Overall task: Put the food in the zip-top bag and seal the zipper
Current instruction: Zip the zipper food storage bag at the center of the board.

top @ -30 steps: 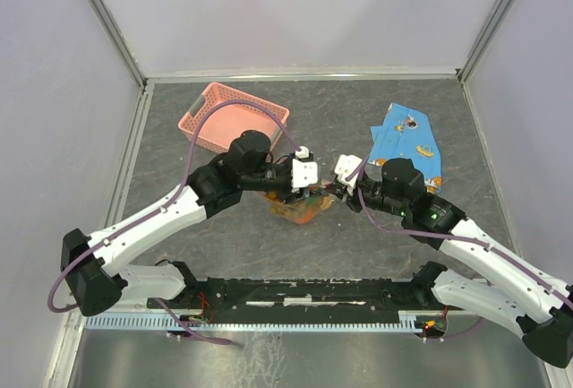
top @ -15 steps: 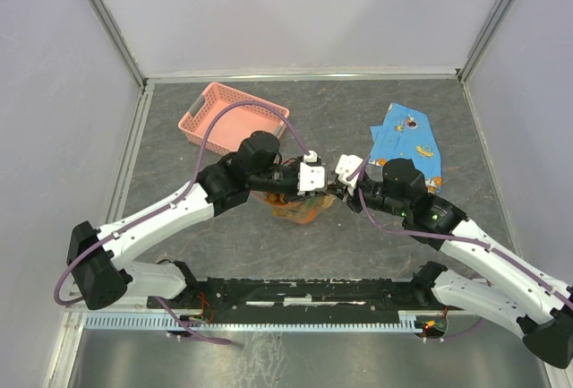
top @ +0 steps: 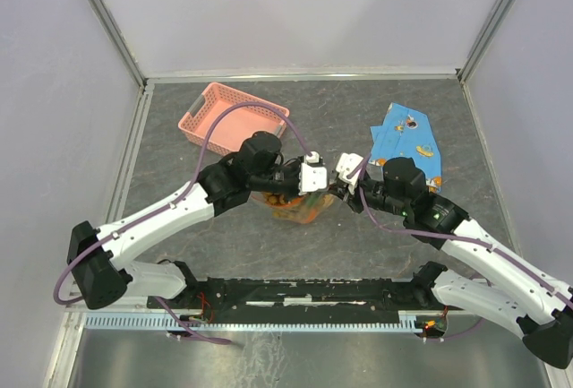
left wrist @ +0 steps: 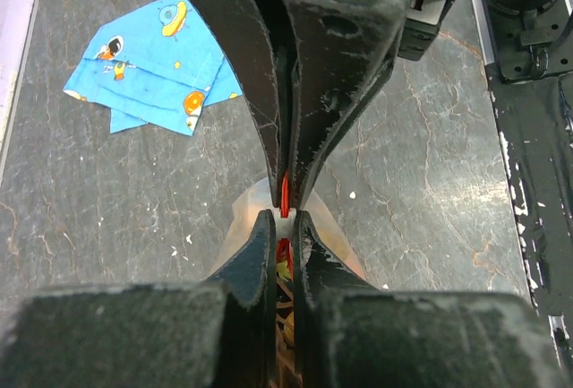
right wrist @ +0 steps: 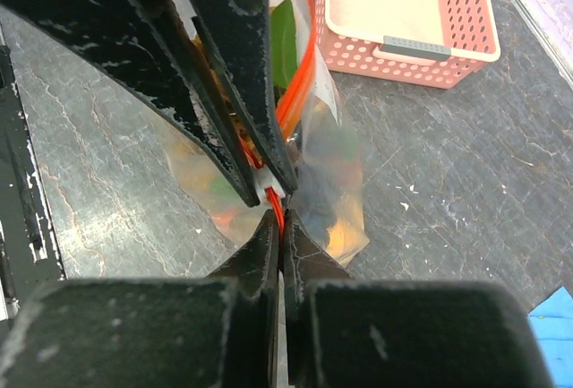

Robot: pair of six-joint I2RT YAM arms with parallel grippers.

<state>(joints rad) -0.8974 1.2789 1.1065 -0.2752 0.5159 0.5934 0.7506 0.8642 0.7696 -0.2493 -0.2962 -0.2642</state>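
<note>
Closing over the last second from about half open, the left fingers (left wrist: 271, 228) now stand shut on the zipper (left wrist: 285, 193), with what looks like its white slider (left wrist: 285, 219) pinched between the tips. From above, the left wrist has also moved in toward the right one, so the two sets of tips now meet almost nose to nose over the bag (top: 300, 209).

The right fingers (right wrist: 269, 227) have not changed: they are shut tight on the red strip, right beside the left pair.

The bag stands on the surface in the middle, between the two arms, held up by its top edge. The food (right wrist: 219, 195) shows through the clear plastic as orange and green shapes, and no loose fruit is in view on the surface, so the filling part looks done.

In the right wrist view the red strip curves away in two lines that stand apart, so the mouth seems open along most of its length.

This fresh grip probably marks the start of sealing, with one side anchoring the strip and the other set to draw the slider along it. The main risk is thin plastic slipping or bunching between the tips.
</note>
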